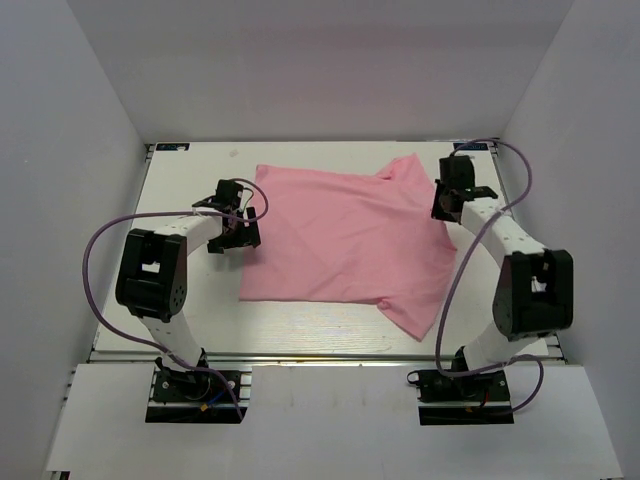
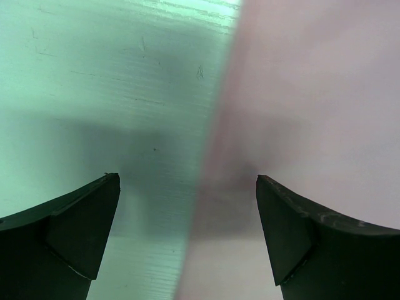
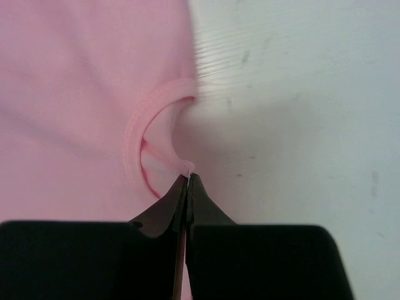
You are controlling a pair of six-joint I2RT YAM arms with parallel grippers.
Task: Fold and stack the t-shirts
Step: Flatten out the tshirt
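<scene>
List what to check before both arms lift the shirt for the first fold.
1. Right tool shut on the pink t-shirt at its collar: ok.
2. Enough fabric in that pinch: cannot tell; only a sliver shows at the tips.
3. Left tool gripping the opposite edge: not ok; it is open, one finger over the table, the other over the cloth.
4. Left tool low enough to pinch: cannot tell.
5. T-shirt spread flat, unfolded: ok.
</scene>
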